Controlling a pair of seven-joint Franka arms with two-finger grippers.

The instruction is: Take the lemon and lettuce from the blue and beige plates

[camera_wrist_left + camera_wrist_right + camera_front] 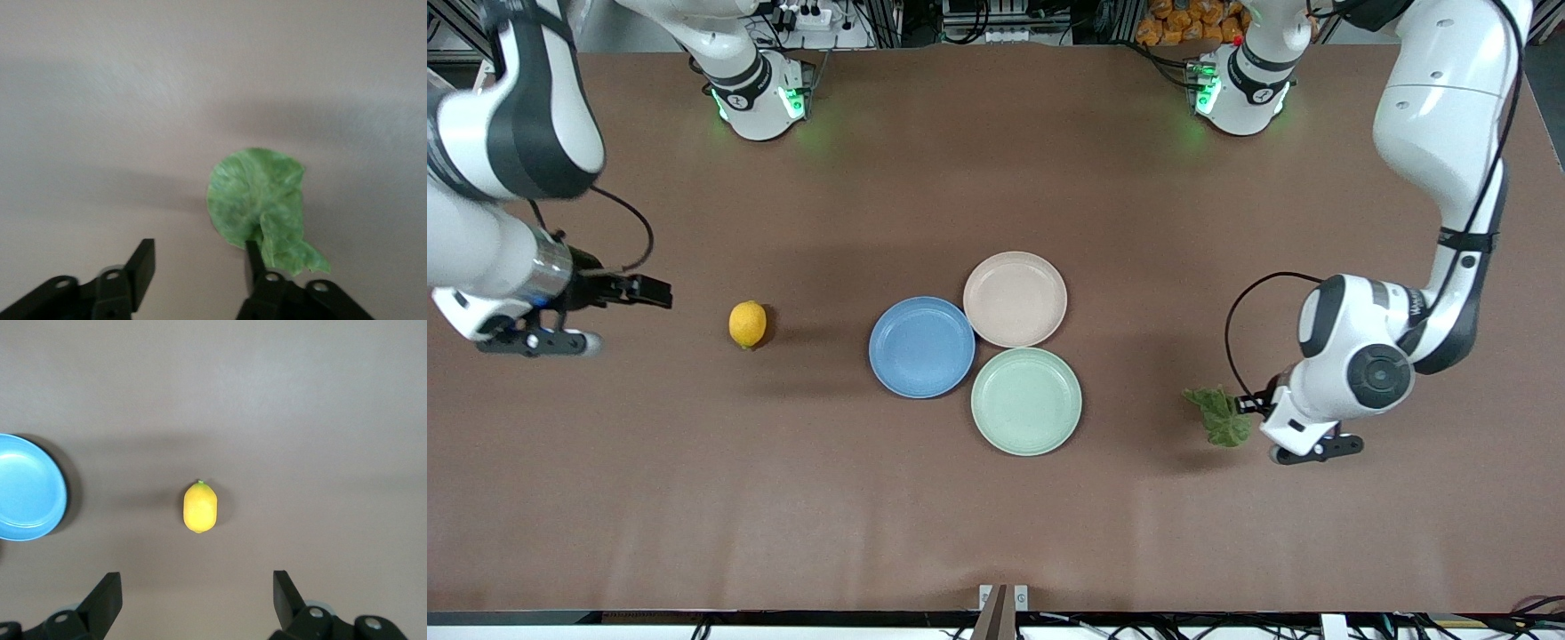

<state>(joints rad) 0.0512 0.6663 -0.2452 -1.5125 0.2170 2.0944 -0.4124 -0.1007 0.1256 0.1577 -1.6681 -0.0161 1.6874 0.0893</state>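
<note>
The lemon point(747, 324) lies on the bare table toward the right arm's end, apart from the plates; it also shows in the right wrist view point(200, 508). My right gripper point(654, 293) point(195, 583) is open and empty, short of the lemon. The lettuce point(1220, 415) lies on the table toward the left arm's end; it also shows in the left wrist view point(261, 203). My left gripper point(1258, 404) point(198, 253) is open beside the leaf, with one fingertip point(252, 252) at its edge. The blue plate point(921, 347) point(27, 487) and the beige plate point(1015, 299) are empty.
A pale mint-green plate point(1026, 401), also empty, touches the blue and beige plates at mid-table, nearer to the front camera. The brown table point(996, 516) stretches bare around them.
</note>
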